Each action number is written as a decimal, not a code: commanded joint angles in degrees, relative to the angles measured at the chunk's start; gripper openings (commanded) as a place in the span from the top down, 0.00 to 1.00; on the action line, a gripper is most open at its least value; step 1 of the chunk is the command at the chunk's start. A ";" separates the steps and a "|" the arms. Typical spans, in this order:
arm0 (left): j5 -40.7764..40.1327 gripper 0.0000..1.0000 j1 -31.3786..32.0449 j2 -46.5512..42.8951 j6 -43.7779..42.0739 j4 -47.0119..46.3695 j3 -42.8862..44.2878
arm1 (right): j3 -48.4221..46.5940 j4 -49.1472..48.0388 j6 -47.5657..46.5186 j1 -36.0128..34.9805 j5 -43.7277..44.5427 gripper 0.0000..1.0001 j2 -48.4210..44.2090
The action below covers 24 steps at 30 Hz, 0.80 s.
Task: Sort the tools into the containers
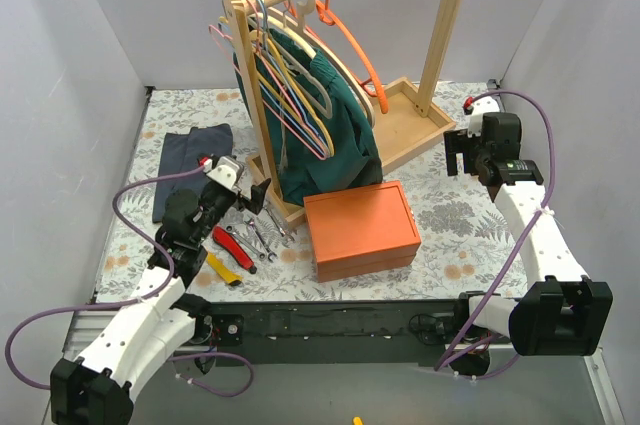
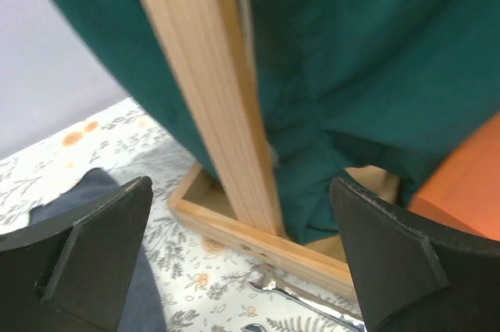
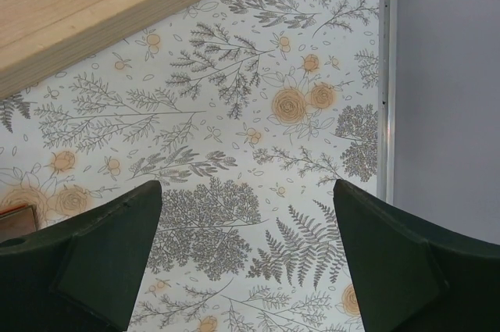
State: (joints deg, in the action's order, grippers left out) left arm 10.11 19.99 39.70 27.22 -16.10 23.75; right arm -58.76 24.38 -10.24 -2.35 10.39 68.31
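From above, your pliers and thin wrenches lie between the left gripper and the orange box. They're likely stiff, light and slick, so grab the pliers across their handles. The left wrist view shows its fingers spread wide and empty near a wrench, and the right wrist view shows the right gripper equally wide and empty over the flowered tablecloth.

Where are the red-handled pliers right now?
Top view, left side: the pliers lie between the yellow-handled tool and the silver wrenches, near the left gripper, left of the orange box.
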 commanded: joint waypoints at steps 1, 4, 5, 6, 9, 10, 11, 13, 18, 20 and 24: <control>8.34 0.02 0.23 3.35 -0.77 8.88 7.88 | -0.65 0.84 -0.56 -0.11 -2.12 0.01 -1.51; 7.38 0.02 0.14 5.46 2.74 6.52 10.43 | -1.00 1.81 -1.97 -0.11 -5.28 0.01 -1.87; 7.90 0.02 0.23 6.34 3.27 6.78 11.22 | -1.18 1.98 -2.85 -0.02 -6.08 0.01 -2.04; 8.26 0.02 0.23 7.31 3.80 7.13 12.28 | -1.18 2.16 -3.55 -0.11 -6.87 0.01 -2.22; 11.41 0.18 0.23 10.21 5.38 7.84 15.36 | -0.65 2.25 -5.05 -0.02 -8.81 0.01 -3.62; 13.34 0.27 0.14 10.83 4.78 7.84 15.89 | -0.65 2.25 -5.23 -0.11 -9.07 0.01 -3.97; 18.32 0.40 0.23 11.09 3.81 7.84 15.89 | -0.65 2.25 -5.23 -0.02 -9.42 0.02 -4.06; 21.26 0.86 0.14 11.80 2.13 8.10 15.63 | -0.83 2.51 -5.32 -0.11 -9.86 0.01 -3.80; 24.17 1.00 0.23 13.29 2.92 9.42 14.58 | -0.83 1.90 -4.97 -0.11 -12.24 0.04 -3.01; 21.72 1.00 0.23 14.08 4.76 6.54 13.70 | -0.57 1.37 -4.70 -0.02 -12.85 0.05 -2.92; 17.84 1.00 0.14 16.36 4.33 0.99 12.11 | -0.39 1.11 -4.44 -0.11 -14.08 0.05 -2.66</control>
State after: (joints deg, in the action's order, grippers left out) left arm 29.98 20.10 54.57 31.40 -10.17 37.08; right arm -58.72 27.05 -14.96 -2.37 -1.08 65.63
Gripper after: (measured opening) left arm 0.009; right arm 0.955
